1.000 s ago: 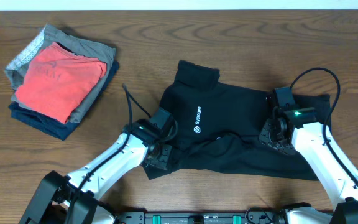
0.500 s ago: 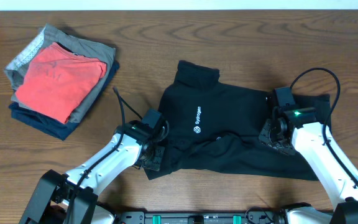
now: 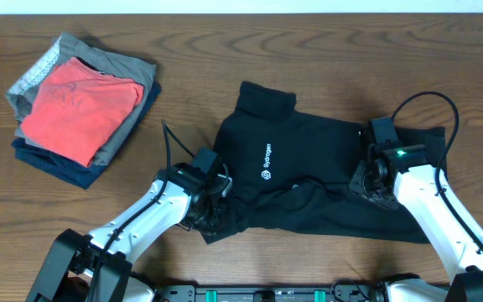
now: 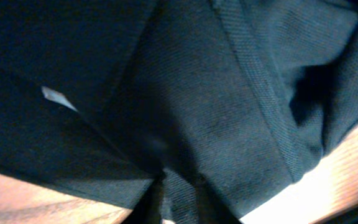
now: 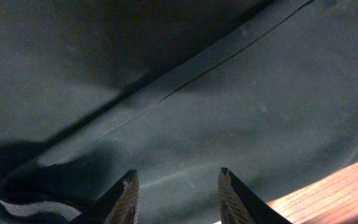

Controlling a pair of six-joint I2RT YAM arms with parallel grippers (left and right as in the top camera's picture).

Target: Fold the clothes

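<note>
L gripper [image 3: 211, 215] jaws mostly lost in shirt [image 3: 309, 180] folds; lettering [image 3: 267, 164] illegible.

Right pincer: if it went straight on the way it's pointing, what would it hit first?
The black shirt. The right pincer is open and points straight at the fabric, which fills nearly the whole view ahead. How close it already is, I can't tell.

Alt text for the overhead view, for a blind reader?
A black shirt lies spread on a wooden table, the left gripper at its lower-left edge, the right gripper on its right side. A stack of folded garments sits far left.
</note>
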